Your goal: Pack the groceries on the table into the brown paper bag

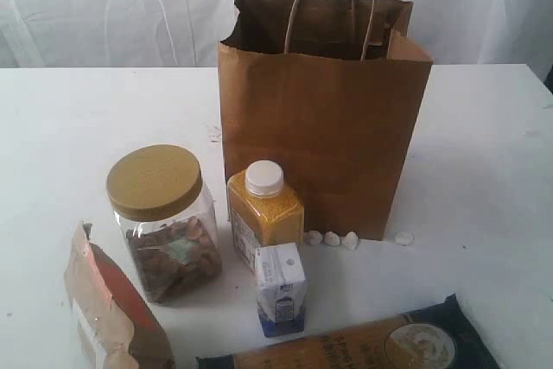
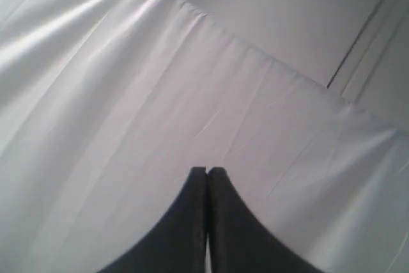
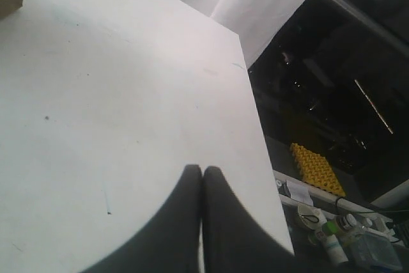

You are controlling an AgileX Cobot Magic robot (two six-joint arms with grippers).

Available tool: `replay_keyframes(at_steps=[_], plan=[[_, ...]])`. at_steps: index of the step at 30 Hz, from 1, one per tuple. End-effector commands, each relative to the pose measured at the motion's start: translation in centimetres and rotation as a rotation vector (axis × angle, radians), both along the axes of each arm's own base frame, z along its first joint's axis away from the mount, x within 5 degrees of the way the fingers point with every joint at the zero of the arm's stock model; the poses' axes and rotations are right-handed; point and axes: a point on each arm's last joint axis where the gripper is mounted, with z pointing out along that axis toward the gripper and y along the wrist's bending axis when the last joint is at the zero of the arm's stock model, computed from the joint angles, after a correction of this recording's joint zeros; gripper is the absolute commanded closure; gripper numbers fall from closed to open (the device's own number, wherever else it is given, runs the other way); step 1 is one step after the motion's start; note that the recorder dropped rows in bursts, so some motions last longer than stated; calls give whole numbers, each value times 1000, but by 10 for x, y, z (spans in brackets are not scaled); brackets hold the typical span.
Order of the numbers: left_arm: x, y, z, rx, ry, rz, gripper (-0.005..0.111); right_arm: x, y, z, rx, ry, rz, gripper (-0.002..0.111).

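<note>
Bag [image 1: 324, 144] stands upright at the back of the bench [image 1: 484, 179], mouth open, handles up; its inside is hidden.

Goods still on the bench in front of it:
- jar [image 1: 168, 231], to the left
- bottle [image 1: 263, 213], just beside the jar and near the bag's front
- carton [image 1: 280, 287], just before the bottle
- pouch [image 1: 108, 308], near left
- packet [image 1: 363, 347], flat at the near edge

No can in view.

Left jaws are pressed together, empty, facing a curtain [image 2: 128, 94]. Right jaws are pressed together, empty, over bare bench.

Judged handling:
- Jar: rigid, smooth, likely heaviest. Grip across the body below the lid.
- Bottle: stiff. Take it at mid-body.
- Carton: light and crushable. Hold it gently across its narrow faces.
- Pouch and packet: soft. Pinch an edge seam.
- Bag: thin, and may tip if knocked.
</note>
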Motion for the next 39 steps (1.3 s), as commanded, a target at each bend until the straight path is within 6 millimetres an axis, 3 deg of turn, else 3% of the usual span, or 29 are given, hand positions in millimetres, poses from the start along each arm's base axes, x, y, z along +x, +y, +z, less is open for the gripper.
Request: replay_keyframes(at_steps=[1, 5, 9, 14, 15, 18, 20, 23, 27, 30, 32, 35, 39], plan=[[25, -12, 37, 586, 165, 232, 107, 0, 0, 0, -7, -5, 1, 108], [83, -13, 31, 844, 434, 216, 107, 0, 0, 0, -7, -5, 1, 108], [151, -9, -10, 927, 749, 84, 107, 0, 0, 0, -7, -5, 1, 108], [207, -1, -77, 899, 1220, -126, 107, 0, 0, 0, -7, -5, 1, 108], [215, 0, -85, 848, 1298, -159, 107, 0, 0, 0, -7, -5, 1, 108], [231, 2, -86, 608, 1392, -192, 107, 0, 0, 0, -7, -5, 1, 108], [234, -2, -73, 545, 1425, -206, 107, 0, 0, 0, -7, -5, 1, 108], [238, -20, -54, 755, 1417, -264, 107, 0, 0, 0, -7, -5, 1, 108], [237, -74, -33, 1186, 1273, -423, 107, 0, 0, 0, -7, -5, 1, 108], [221, -122, -23, 1549, 1119, -592, 107, 0, 0, 0, -7, -5, 1, 108], [208, -144, -17, 1700, 1043, -682, 107, 0, 0, 0, -7, -5, 1, 108], [193, -172, -5, 1729, 940, -781, 107, 0, 0, 0, -7, -5, 1, 108], [171, -203, 7, 1601, 840, -958, 107, 0, 0, 0, -7, -5, 1, 108]])
